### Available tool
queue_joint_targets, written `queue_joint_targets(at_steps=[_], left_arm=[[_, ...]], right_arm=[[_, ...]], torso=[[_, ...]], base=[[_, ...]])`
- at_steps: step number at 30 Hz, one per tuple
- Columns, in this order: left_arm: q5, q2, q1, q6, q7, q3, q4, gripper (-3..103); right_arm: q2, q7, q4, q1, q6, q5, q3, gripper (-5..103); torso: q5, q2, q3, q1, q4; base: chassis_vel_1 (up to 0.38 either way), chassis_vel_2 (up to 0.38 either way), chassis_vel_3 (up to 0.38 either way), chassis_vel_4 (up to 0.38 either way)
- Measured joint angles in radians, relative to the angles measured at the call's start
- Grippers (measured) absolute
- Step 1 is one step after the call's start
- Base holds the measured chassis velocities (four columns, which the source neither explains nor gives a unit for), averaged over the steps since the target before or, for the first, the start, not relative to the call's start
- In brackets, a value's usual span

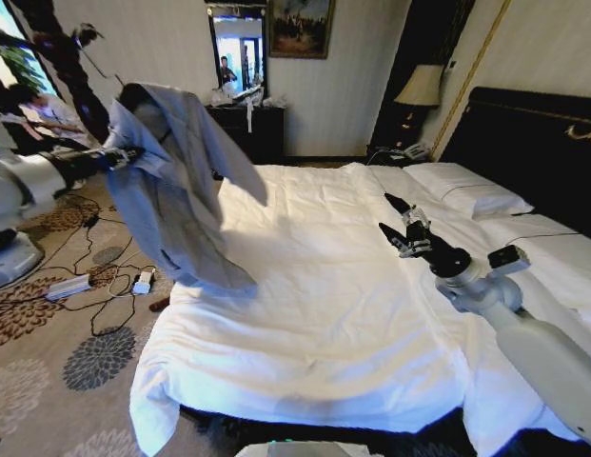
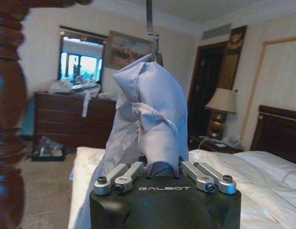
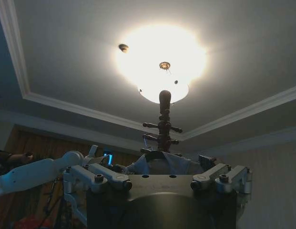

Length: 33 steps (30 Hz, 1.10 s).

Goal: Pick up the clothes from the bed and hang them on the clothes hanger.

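holding the shirt up beside the bed

my left hand (image 1: 133,152) is raised out to my left, past the edge of the bed (image 1: 305,324), and it is clenched on the clothes (image 1: 176,190). in the left wrist view the pale grey fabric bunches up between my fingers (image 2: 124,176). the shirt hangs off the floor and clear of the white duvet, so its weight pulls the cloth down into long folds, the hem dangling near the mattress corner.

the collar end seems draped over the clothes hanger, since a thin silver hook (image 2: 151,26) rises straight out of the top of the bundle. the black hanger itself is buried under the cloth, so i cannot tell how well the shoulders sit on it. i judge i am gripping high, near the shoulder, to carry the garment.

a dark turned wooden stand (image 3: 162,129) stands just behind the shirt.

my right hand (image 1: 402,233) hovers over the middle of the bed, released and carrying nothing, kept well apart from the hanging fabric.
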Motion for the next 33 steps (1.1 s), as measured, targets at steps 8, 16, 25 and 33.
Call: queue_joint_targets(at_steps=[8,16,25,33], left_arm=[[-0.059,-0.028,-0.268,0.058,-0.063,0.185,0.106,18],[-0.072,-0.102,-0.541,0.07,-0.077,0.381,0.239,18],[-0.062,-0.212,-0.689,0.103,-0.127,0.519,0.403,18],[-0.039,-0.323,-0.776,0.127,-0.169,0.567,0.554,18]], right_arm=[[-0.002,-0.02,0.009,-0.016,0.005,-0.012,0.014,100],[0.001,-0.04,0.007,-0.024,0.013,-0.023,0.021,100],[0.004,-0.065,-0.015,-0.028,0.025,-0.028,0.028,100],[0.011,-0.084,-0.041,-0.028,0.034,-0.037,0.027,100]], torso=[[0.0001,0.0,0.0,0.0,-0.0004],[0.0003,0.0,0.0,0.0,-0.0001],[0.0001,0.0,0.0,0.0,0.0],[0.0003,0.0,0.0,0.0,-0.0004]], base=[[0.0,0.0,0.0,0.0],[0.0,0.0,0.0,0.0],[0.0,0.0,0.0,0.0],[0.0,0.0,0.0,0.0]])
